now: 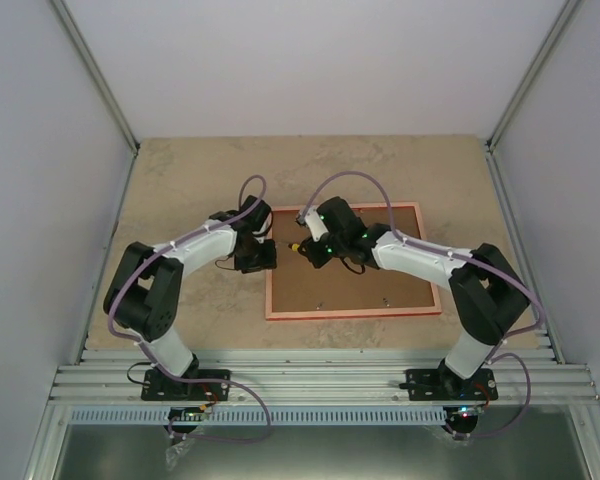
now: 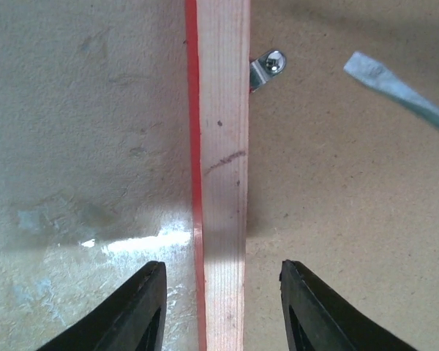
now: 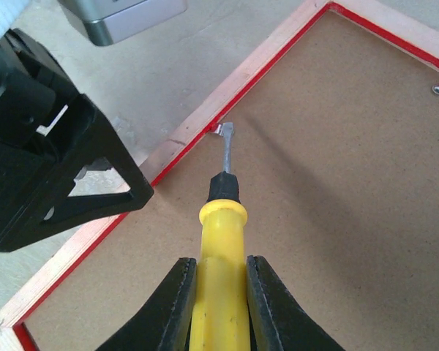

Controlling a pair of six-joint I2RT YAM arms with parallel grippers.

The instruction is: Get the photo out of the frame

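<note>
A beige, speckled desk (image 1: 190, 180) fills the middle of the top view. Pale grey walls (image 1: 40, 200) close it in at left, right and top, and ribbed aluminium rails (image 1: 320, 380) run along the bottom. The frame (image 1: 350, 313) lies flat and back-up on the desk, right of centre. Its pale wood rim with a red edge encloses a brown backing board (image 1: 390, 265).

The photo cannot be seen, as the board covers everything inside the rim. The left gripper (image 2: 221, 274) is open, its two black fingers straddling the frame's left rail without visibly touching it. The right gripper (image 3: 221, 274) is clamped on a yellow-handled screwdriver (image 3: 221, 219). The blade tip is still short of a small metal tab (image 3: 225, 130) at the rim's inner edge.

In the right wrist view the frame runs off the right side, and the left arm's black body overlaps part of the rim at left.
</note>
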